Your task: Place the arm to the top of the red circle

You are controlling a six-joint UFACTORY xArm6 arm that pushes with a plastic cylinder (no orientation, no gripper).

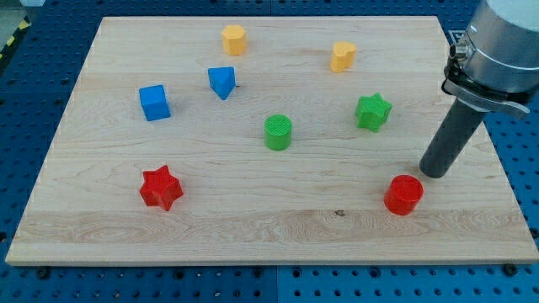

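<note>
The grey upper body of the arm (504,42) ran out of the view's top and right edges, so its mounting could not be seen. The perforated blue table (34,50) under the pale wooden board (253,227) was cut off on every side. The two yellow blocks (234,39) (342,56) near the view's top were large enough for their shapes to be made out.

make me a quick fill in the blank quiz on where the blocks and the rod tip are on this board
My tip sits just up and to the view's right of the red ____.
The green cylinder lies to the view's left of the green ____.
The red star is nearest the board's bottom-____ corner.

Missing words: cylinder; star; left
</note>
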